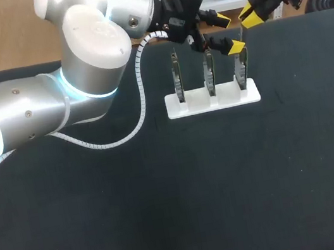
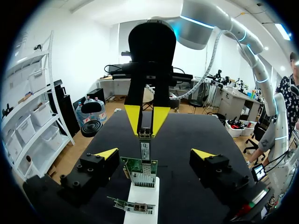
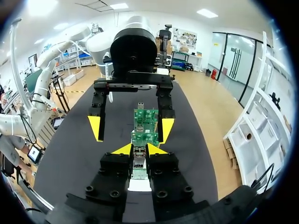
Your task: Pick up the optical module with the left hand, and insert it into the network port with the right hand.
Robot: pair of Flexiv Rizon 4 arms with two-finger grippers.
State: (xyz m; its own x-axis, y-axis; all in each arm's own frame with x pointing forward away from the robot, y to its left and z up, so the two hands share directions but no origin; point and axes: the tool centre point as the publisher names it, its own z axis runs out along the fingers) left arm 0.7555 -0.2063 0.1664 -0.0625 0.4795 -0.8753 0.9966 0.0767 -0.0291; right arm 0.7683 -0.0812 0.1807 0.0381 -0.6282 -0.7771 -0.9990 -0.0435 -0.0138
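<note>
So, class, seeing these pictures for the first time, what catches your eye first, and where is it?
The bulky silver left arm fills the head view's left side, ending by a white holder with three circuit boards upright toward the table's far side. Over the boards two yellow-tipped grippers face each other: the left gripper open, the right gripper pinching the optical module just above one board.

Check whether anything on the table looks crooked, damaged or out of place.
Nothing stands out. The three green circuit boards stand upright in the white slotted stand, and the small metal optical module hangs straight between the shut fingers of the right gripper.
</note>
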